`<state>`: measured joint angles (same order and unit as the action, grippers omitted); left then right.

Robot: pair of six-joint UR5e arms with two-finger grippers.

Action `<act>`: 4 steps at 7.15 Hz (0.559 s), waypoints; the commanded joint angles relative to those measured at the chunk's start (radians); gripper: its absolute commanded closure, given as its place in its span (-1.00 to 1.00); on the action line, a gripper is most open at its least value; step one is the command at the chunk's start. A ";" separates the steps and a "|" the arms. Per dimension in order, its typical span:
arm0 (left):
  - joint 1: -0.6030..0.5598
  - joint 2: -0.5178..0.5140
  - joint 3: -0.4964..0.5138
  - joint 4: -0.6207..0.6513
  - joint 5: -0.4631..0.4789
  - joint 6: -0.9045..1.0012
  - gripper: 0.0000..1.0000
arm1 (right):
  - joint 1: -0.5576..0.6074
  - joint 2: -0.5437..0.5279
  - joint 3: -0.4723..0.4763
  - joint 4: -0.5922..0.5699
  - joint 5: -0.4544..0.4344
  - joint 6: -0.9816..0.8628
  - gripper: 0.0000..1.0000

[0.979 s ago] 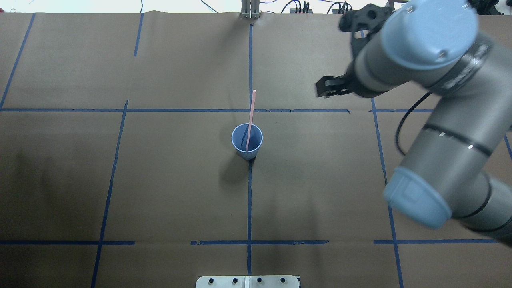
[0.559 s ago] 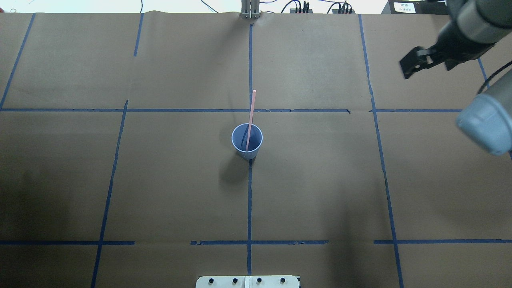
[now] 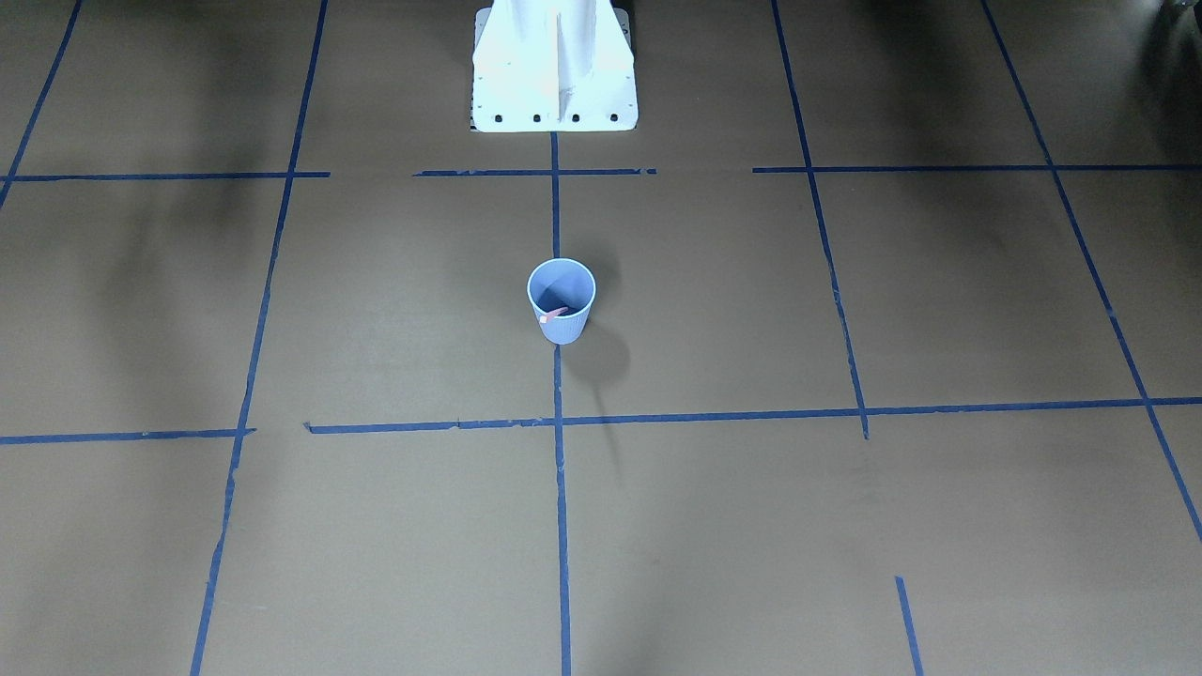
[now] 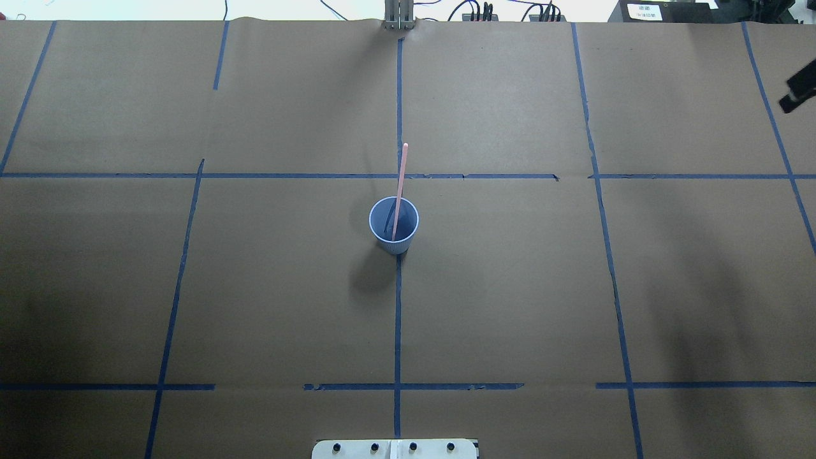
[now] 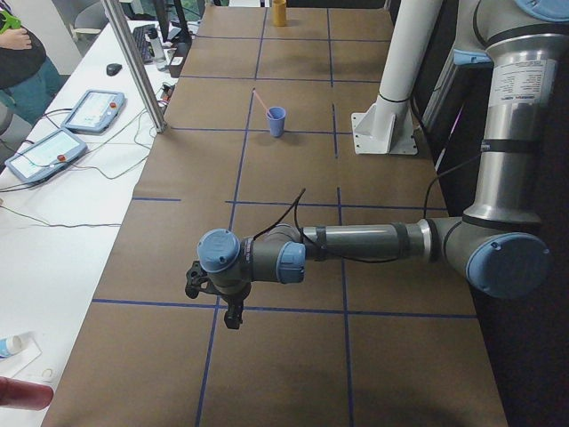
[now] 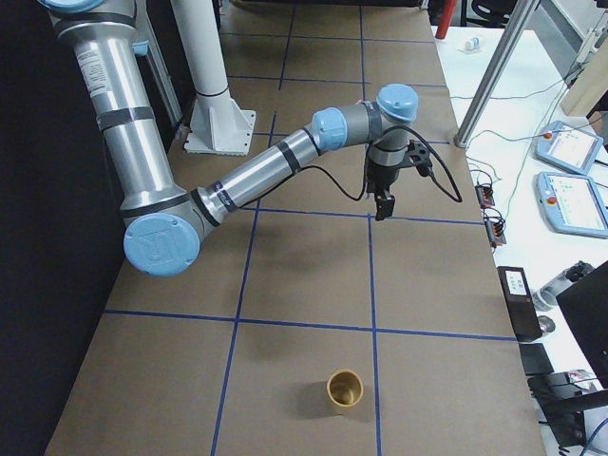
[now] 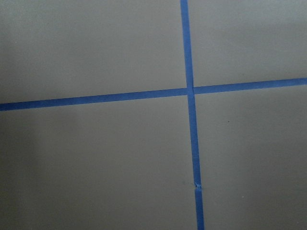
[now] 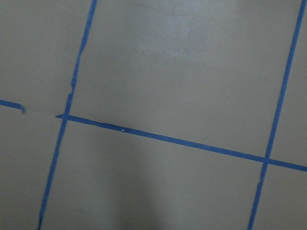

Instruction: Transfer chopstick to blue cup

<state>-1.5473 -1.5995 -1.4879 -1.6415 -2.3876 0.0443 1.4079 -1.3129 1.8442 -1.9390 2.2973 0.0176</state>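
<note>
Ok, end effectors first. Left end effector (image 5: 222, 307) hangs above the desk (image 4: 510, 287), on the near arm in the left side view. It shows only from that side, but it is spread wide open. It touches nothing I can see.

Right end effector (image 6: 382, 201) points down over a blue tape line (image 6: 313, 211) in the right side view, clear of the paper. In the overhead view only a black sliver of it (image 4: 800, 89) shows, cut off by the frame edge at about 2 o'clock from the blue cup (image 4: 396, 247). It is spread wide open too, and I see nothing in its grip.

Both wrist cameras show just brown paper and tape crossings, no fingers.

The blue cup stands upright mid-desk on the centre tape line. The chopstick (image 4: 401, 182) is in it, lower end at the cup bottom, leaning on the rim toward 12 o'clock in the overhead view and sticking out well above it.

The front camera sees only a short pink bit of the chopstick (image 3: 554, 313) inside the cup's near rim, foreshortened. The left side view gives the lean clearly, away from the robot.

A tan cup (image 6: 345, 389) shows only in the side views, at the desk's right end.
</note>
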 commanded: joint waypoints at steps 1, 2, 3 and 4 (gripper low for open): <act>-0.002 0.001 -0.018 0.012 -0.002 -0.004 -1.00 | 0.156 -0.076 -0.147 0.000 0.013 -0.218 -1.00; -0.002 0.001 -0.028 0.012 -0.002 -0.004 -1.00 | 0.208 -0.132 -0.214 0.096 0.021 -0.217 -1.00; -0.002 0.009 -0.037 0.012 -0.002 -0.004 -1.00 | 0.218 -0.190 -0.258 0.212 0.024 -0.208 -1.00; -0.002 0.013 -0.044 0.011 -0.004 -0.006 -1.00 | 0.217 -0.225 -0.301 0.289 0.027 -0.209 -1.00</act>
<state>-1.5492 -1.5919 -1.5225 -1.6295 -2.3903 0.0395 1.6124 -1.4850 1.5999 -1.7543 2.3198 -0.1891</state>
